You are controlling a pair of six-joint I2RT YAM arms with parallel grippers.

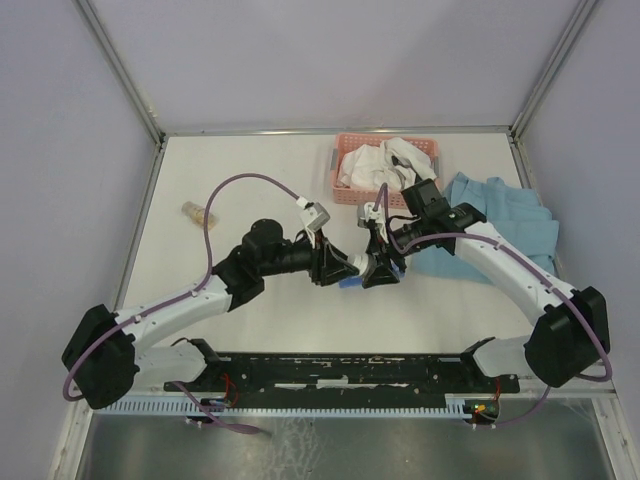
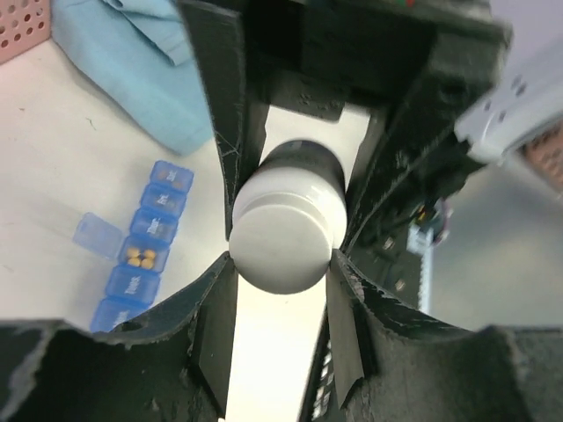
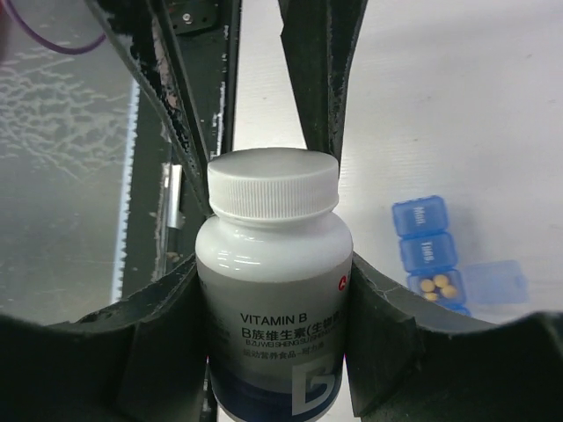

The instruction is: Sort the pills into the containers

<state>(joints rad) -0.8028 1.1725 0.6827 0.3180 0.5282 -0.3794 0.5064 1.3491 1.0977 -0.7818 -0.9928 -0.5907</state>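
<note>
A white vitamin B bottle (image 3: 273,290) is held sideways by its body in my right gripper (image 3: 274,281), one finger pressed on each side. My left gripper (image 2: 281,264) is shut on the bottle's white ribbed cap (image 2: 283,242), its pads touching both sides. The two grippers meet over the middle of the table, left gripper (image 1: 345,268) against right gripper (image 1: 378,270). The containers are a blue pill-organiser strip (image 2: 145,246) lying beside them. One compartment is open with its lid (image 2: 97,236) flipped out. Yellow pills (image 3: 437,286) lie in it. The other compartments are shut.
A pink basket (image 1: 345,140) of white cloth stands at the back centre. A light blue cloth (image 1: 500,225) lies at the right, under the right arm. A small clear bottle (image 1: 195,211) lies at the left. The black base rail (image 1: 350,372) runs along the near edge.
</note>
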